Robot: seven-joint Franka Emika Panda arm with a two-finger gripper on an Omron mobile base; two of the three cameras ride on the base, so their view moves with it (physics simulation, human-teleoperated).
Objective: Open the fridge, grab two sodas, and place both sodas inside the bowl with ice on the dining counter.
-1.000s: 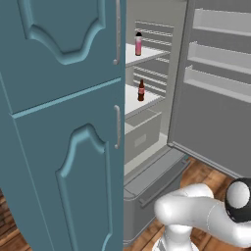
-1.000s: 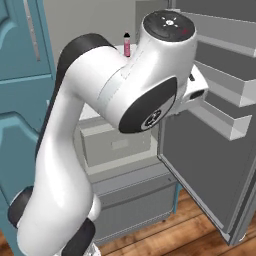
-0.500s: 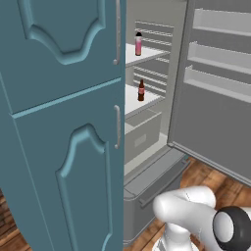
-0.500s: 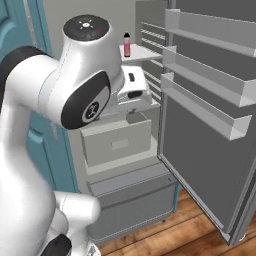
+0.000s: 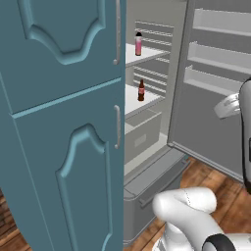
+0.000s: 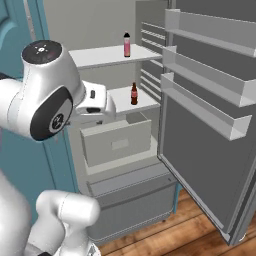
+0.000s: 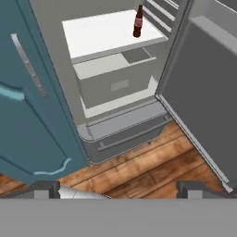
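Note:
The grey fridge [image 6: 131,199] stands open, its door [image 6: 200,130] swung out to the right. A pink soda [image 6: 127,45] with a dark cap stands on the upper white shelf. On the shelf below it is a reddish-brown soda [image 6: 134,94], also seen from the hand [image 7: 138,21]. My gripper [image 7: 118,189] is open, its fingertips [image 7: 46,187] far apart with nothing between them. It hangs in front of the fridge, well short of both bottles, looking down at the bottom drawer [image 7: 122,124]. The bowl with ice and the dining counter are out of view.
A tall teal cabinet [image 5: 59,122] with metal handles stands just left of the fridge. The door's shelves [image 6: 205,95] jut inward on the right. A white crisper box [image 6: 117,140] sits under the lower shelf. The floor [image 7: 139,171] is wood planks.
My arm has swung from in front of the fridge door to the left side of the right base view, the hand now low before the shelves. Both sodas stay put.

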